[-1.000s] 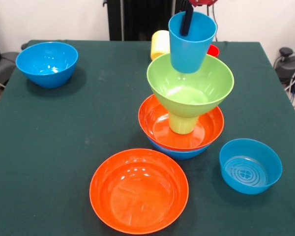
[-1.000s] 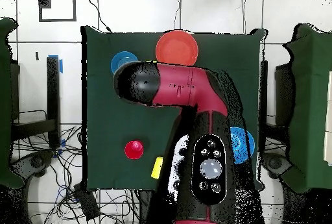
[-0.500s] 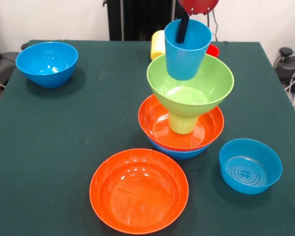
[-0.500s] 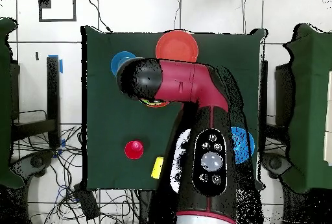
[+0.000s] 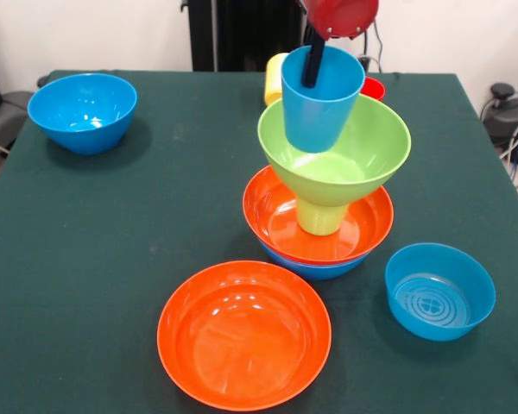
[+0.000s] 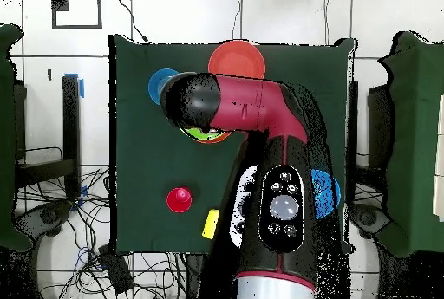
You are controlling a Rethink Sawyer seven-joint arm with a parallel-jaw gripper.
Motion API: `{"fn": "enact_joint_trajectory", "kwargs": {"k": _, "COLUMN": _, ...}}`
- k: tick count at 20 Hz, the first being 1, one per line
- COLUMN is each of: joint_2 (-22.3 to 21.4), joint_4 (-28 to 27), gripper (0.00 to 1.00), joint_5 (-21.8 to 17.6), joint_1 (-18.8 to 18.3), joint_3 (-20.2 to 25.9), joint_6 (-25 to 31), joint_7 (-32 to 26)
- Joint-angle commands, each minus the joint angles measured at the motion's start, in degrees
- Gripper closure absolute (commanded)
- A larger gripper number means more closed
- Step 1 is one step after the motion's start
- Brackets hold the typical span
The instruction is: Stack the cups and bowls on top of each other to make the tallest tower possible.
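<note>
Tower [image 5: 328,194]: blue bowl, orange bowl, green cup, green bowl, mid-table.
Gripper [image 5: 313,65]: clamped on blue cup's [image 5: 321,99] rim, cup hanging above green bowl.
Left: loose bowls, cups unstacked.

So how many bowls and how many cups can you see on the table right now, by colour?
Blue bowls: 3
Orange bowls: 2
Green bowls: 1
Blue cups: 1
Green cups: 1
Yellow cups: 1
Red cups: 1
Total: 10
</note>
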Motion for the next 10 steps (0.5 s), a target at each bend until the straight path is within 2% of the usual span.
{"fn": "enact_joint_trajectory", "kwargs": {"k": 1, "joint_2": 3.3, "joint_4": -2.63, "gripper": 1.0, "joint_5": 0.13, "joint_1": -0.32, "joint_3": 1.61, "joint_6": 2.96, "joint_7": 1.67}}
{"fn": "enact_joint_trajectory", "kwargs": {"k": 10, "joint_2": 3.17, "joint_4": -0.8, "gripper": 1.0, "joint_5": 0.54, "joint_1": 1.84, "joint_3": 0.02, "joint_6": 0.31, "joint_7": 3.81}}
